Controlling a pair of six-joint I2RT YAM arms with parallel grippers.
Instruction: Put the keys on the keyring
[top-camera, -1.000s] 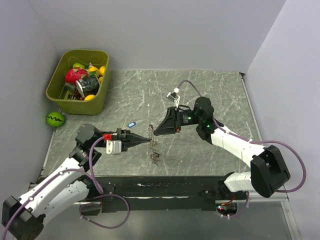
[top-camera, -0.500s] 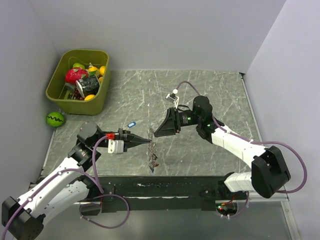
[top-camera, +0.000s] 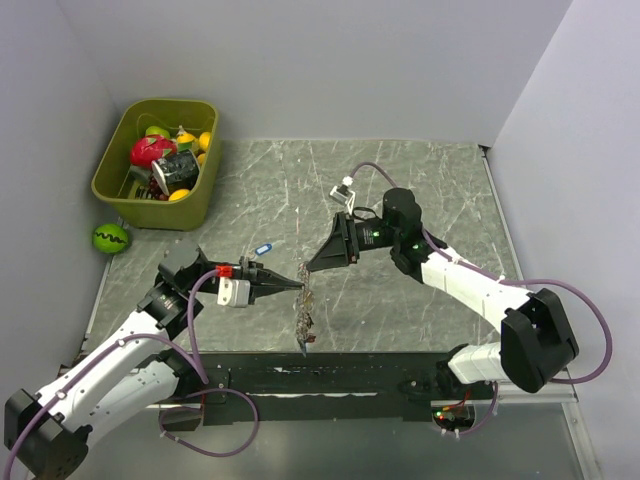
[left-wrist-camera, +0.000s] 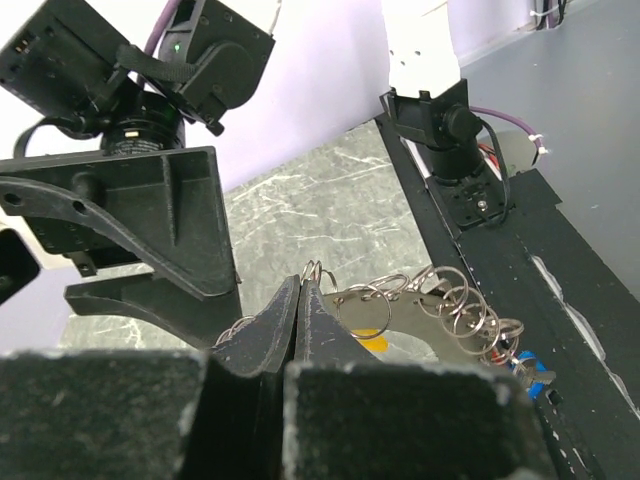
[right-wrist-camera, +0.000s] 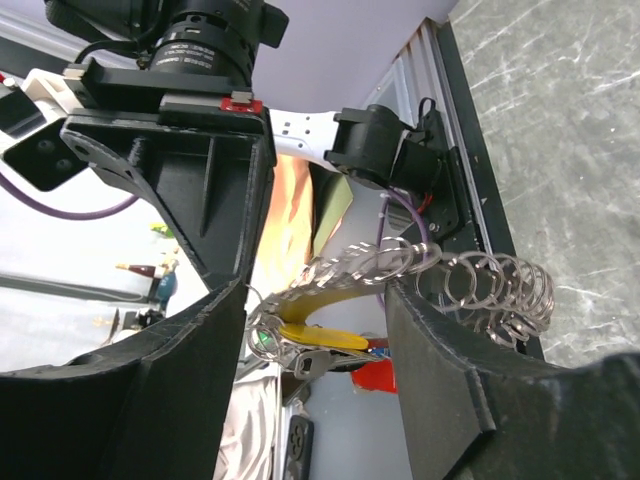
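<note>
Shifted since a second ago: left gripper (top-camera: 300, 288) a touch lower, keyring (top-camera: 304, 318) hanging lower beneath it, right gripper (top-camera: 312, 266) drawn slightly left toward it.

From above: both gripper tips close together over the grey marble table (top-camera: 420, 190), near its front middle. Dangling from the left fingertips, the keyring as a string of linked silver rings, reaching down to the table's front edge. Alone on the table, one blue-tagged key (top-camera: 264, 249), just behind the left gripper. At the far left corner, a green bin (top-camera: 118, 190) full of toys, with a green ball (top-camera: 110, 238) just in front of it, off the table.

From the left wrist: left fingers (left-wrist-camera: 270, 330) pressed together, pinching one small ring at the end of the keyring (left-wrist-camera: 440, 300). Remaining rings trailing to the right, with a yellow tag (left-wrist-camera: 372, 340) beneath them and a blue tag (left-wrist-camera: 530, 372) at the far end. Right gripper's black fingers apart, just left of the pinch.

From the right wrist: right gripper (right-wrist-camera: 318, 300) spread wide, gripping nothing, with the string of rings passing across the gap. Below the rings, the yellow tag (right-wrist-camera: 320, 335). Left gripper above, at upper left.
</note>
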